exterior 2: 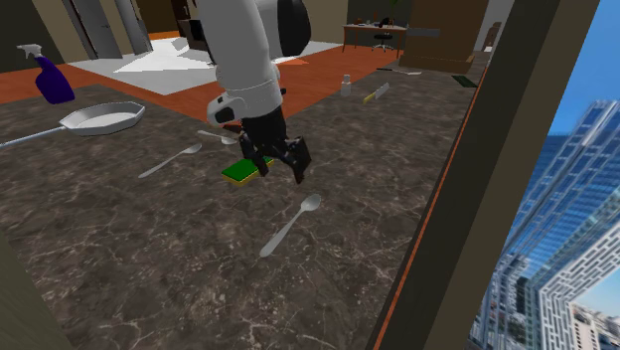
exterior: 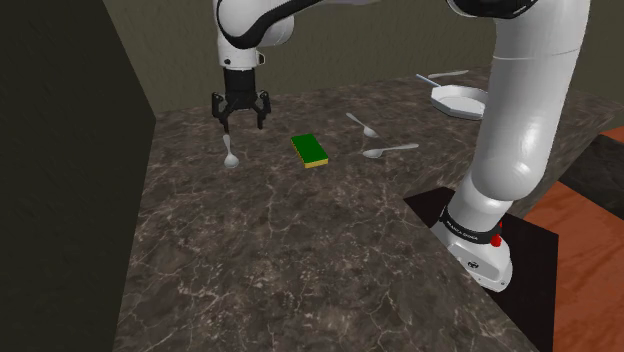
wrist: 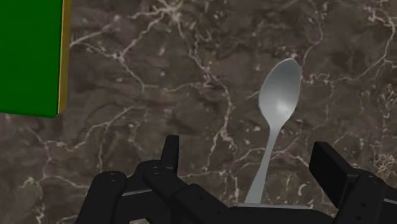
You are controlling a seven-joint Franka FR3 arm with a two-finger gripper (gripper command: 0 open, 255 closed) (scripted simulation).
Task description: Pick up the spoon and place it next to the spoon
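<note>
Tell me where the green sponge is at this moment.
In the shoulder view the green sponge lies on the dark counter, between the spoon below the gripper at its left and two more spoons at its right.

A home kitchen. In the second exterior view, a dark veined marble countertop (exterior 2: 149, 259) bears a white round frying pan (exterior 2: 99, 120) at ten o'clock. A purple plastic spray bottle (exterior 2: 50, 78) stands near it.
</note>
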